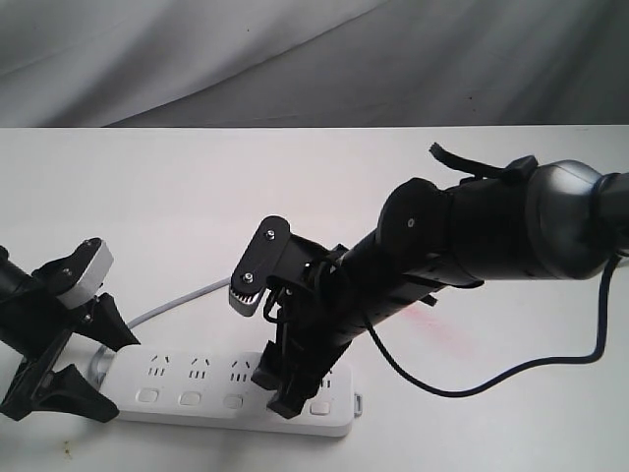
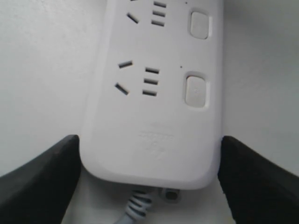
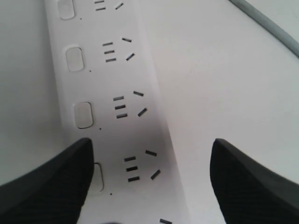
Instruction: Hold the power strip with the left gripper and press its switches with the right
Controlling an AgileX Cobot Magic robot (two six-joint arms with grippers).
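White tabletop [image 1: 295, 197], grey draped cloth [image 1: 295, 59] behind, and the power strip [image 1: 197, 388] lies flat along the near edge, its thin grey cord [image 1: 177, 303] curling away from the left end.

The left end effector [image 1: 110, 372] is down at that cord end, with one black finger on each long edge. By the wrist view it is pinching the strip across its width, both fingers [image 2: 42, 182] meeting the plastic.

The right end effector [image 1: 277, 391] hovers low over the far half with its fingers spread wide, holding nothing. One finger [image 3: 51, 182] sits over the row of switches [image 3: 83, 114] and half covers a button. The other hangs over bare tabletop beyond the strip.

My read on handling: it's a rigid plastic bar, light and smooth-skinned, so a sideways press could skate it across the tabletop. The narrow width at the cord end looks like the sensible place to clamp, clear of every button.

The exterior view gives the whole layout, but the right arm hides the sockets beneath it — only the right wrist view shows which button is nearest. The left wrist view alone shows finger contact on the edges.
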